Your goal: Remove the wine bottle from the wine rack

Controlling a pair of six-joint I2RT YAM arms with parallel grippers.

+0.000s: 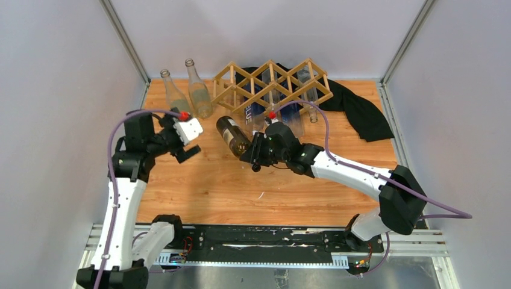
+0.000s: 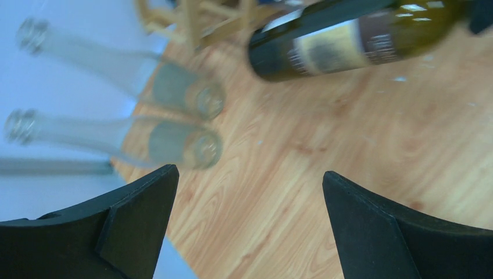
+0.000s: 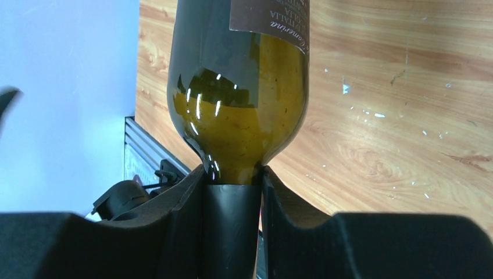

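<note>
A dark green wine bottle (image 1: 234, 136) with a dark label is held above the wooden table, clear of the wine rack (image 1: 271, 85) at the back. My right gripper (image 1: 257, 152) is shut on its black-foiled neck (image 3: 231, 224), with both fingers (image 3: 180, 221) pressed against the foil. The bottle (image 2: 354, 40) also crosses the top of the left wrist view. To the bottle's left, my left gripper (image 1: 187, 141) hovers open over bare wood, nothing between its fingers (image 2: 139, 221).
Two empty clear bottles (image 1: 200, 96) stand at the back left, near the wall. Clear bottles (image 1: 301, 102) remain in the rack's cells. A black cloth (image 1: 361, 111) lies behind and right of the rack. Grey walls enclose the table.
</note>
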